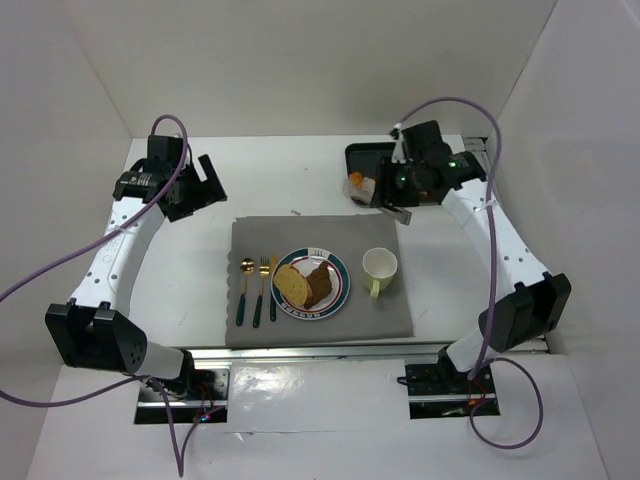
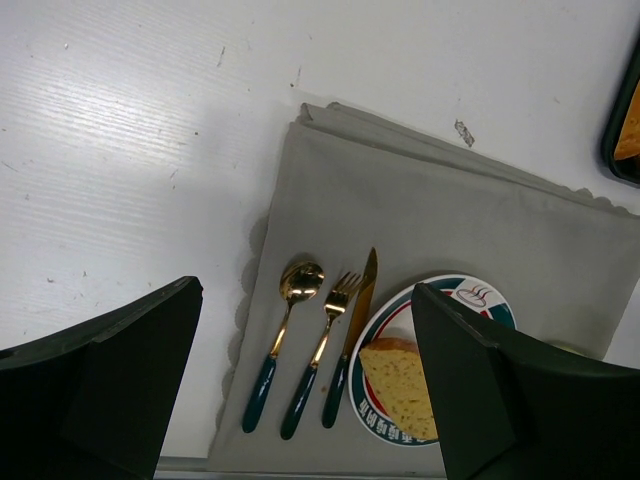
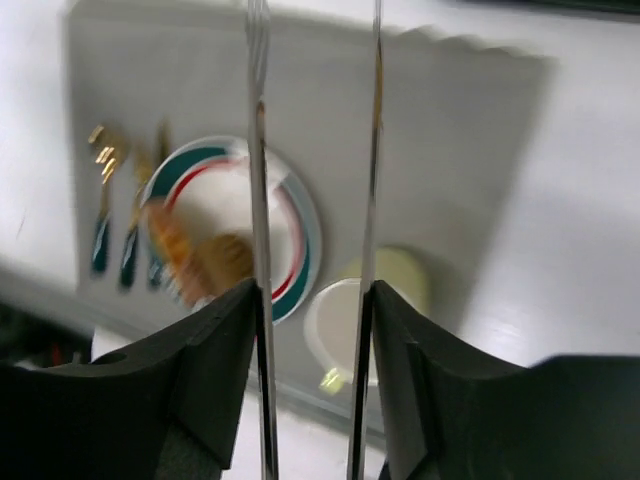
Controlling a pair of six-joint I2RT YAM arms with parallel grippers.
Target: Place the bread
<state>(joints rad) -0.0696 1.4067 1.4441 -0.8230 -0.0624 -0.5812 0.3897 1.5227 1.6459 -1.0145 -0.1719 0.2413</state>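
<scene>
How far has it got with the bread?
Done: two bread slices lie on the plate. In hand: the right end effector holds empty tongs near the black tray. Remaining: perhaps another piece from that tray; the left end effector hangs open, idle.

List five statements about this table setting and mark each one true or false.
1. The plate holds two bread slices. True.
2. The cup stands left of the plate. False: it stands to the plate's right.
3. The left gripper has open, empty jaws. True.
4. The spoon, fork and knife lie on the plate. False: they lie beside it on the grey placemat.
5. The right gripper holds a bread slice. False: its jaws hold empty metal tongs.
</scene>
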